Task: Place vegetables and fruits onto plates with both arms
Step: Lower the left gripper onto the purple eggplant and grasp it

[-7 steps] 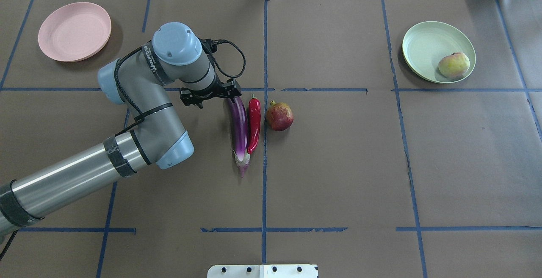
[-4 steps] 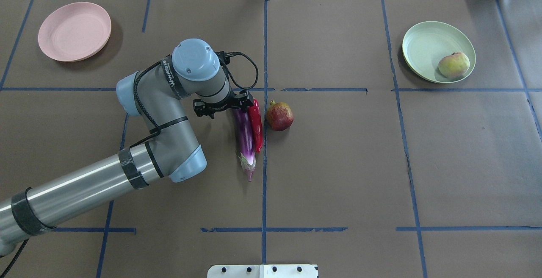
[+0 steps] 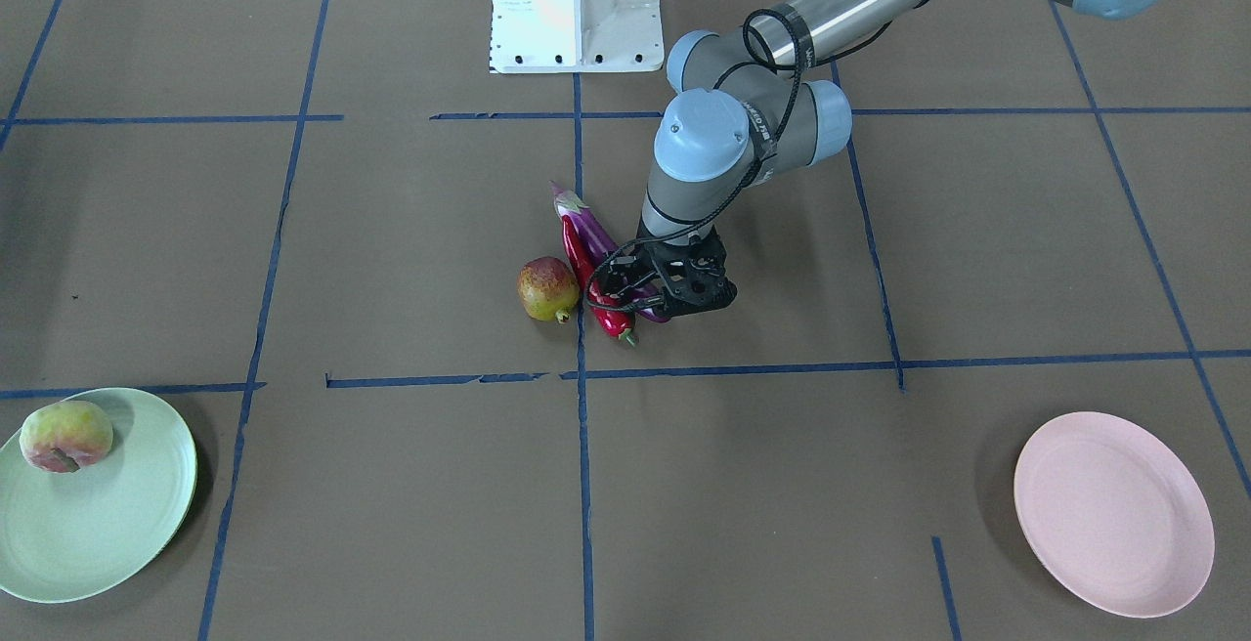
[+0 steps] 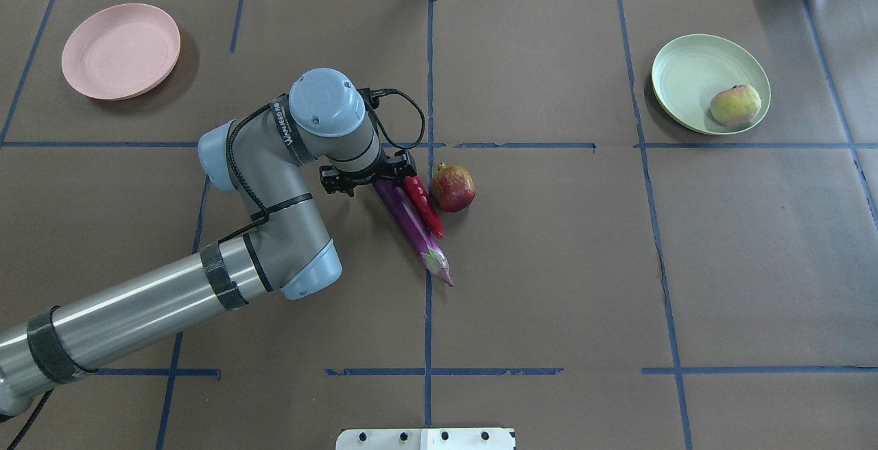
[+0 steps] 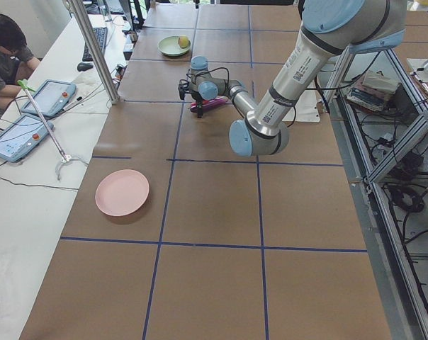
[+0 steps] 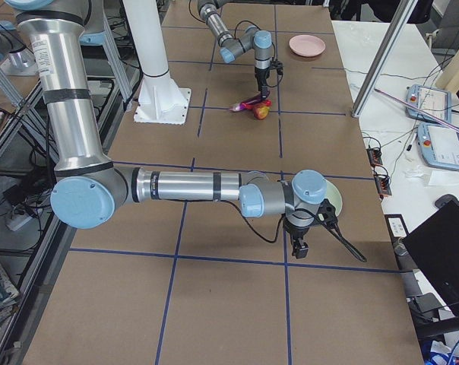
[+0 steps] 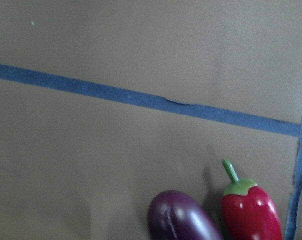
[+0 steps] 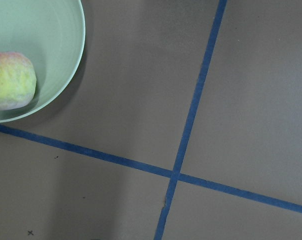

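The purple eggplant (image 4: 411, 223) and red chili pepper (image 4: 425, 206) lie side by side at mid-table, slanted, with the pomegranate (image 4: 453, 188) just right of them. My left gripper (image 4: 398, 177) is down over their far ends and looks open, its fingers astride them (image 3: 640, 309). The left wrist view shows the eggplant's rounded end (image 7: 181, 217) and the chili's green stem (image 7: 251, 210), but no fingers. The peach (image 4: 735, 105) rests in the mint green plate (image 4: 686, 73). The pink plate (image 4: 120, 52) holds nothing. My right gripper (image 6: 299, 247) hangs beside the green plate; it is open.
The white base block (image 3: 572, 6) stands at the robot's edge of the table. Blue tape lines cross the brown cover. A person (image 5: 5, 49) sits at a side table with tablets beyond the pink plate's end.
My left gripper moved right and down onto the far ends of the eggplant and chili. Both were pushed and turned, their near ends swinging right toward the centre tape line.
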Robot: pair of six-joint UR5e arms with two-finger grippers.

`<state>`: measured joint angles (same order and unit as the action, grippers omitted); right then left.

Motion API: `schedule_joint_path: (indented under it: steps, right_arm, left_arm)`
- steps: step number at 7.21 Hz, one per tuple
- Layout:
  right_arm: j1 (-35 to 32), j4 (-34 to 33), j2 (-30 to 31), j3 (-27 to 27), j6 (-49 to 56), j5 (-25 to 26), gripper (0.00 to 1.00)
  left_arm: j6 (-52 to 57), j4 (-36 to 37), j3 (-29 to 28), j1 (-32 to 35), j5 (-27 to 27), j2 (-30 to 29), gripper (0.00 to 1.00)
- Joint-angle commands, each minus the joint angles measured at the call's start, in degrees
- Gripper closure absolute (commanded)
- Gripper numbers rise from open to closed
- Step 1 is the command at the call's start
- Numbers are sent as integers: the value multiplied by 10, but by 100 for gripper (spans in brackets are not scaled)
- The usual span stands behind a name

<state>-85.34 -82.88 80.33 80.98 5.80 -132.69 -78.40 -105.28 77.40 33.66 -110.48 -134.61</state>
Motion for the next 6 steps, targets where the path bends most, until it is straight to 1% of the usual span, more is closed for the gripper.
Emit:
schedule_joint_path:
  steps: [1, 2, 3, 5, 6]
  right_arm:
    - [0, 0, 0, 0, 0, 1, 0]
    - [1, 0, 1, 0, 0, 2, 0]
    - [1, 0, 1, 0, 0, 2, 0]
    - [1, 1, 1, -1, 0, 1, 0]
    - [2, 1, 1, -2, 0, 2, 0]
  left_arm:
    - [-24, 0, -1, -3, -1, -4, 35]
    - [-31, 0, -1, -3, -1, -7, 87]
    - [-32, 0, 0, -3, -3, -7, 100]
    - [-28, 9, 6, 10, -6, -4, 100]
    - [-22, 8, 6, 54, -57, 5, 100]
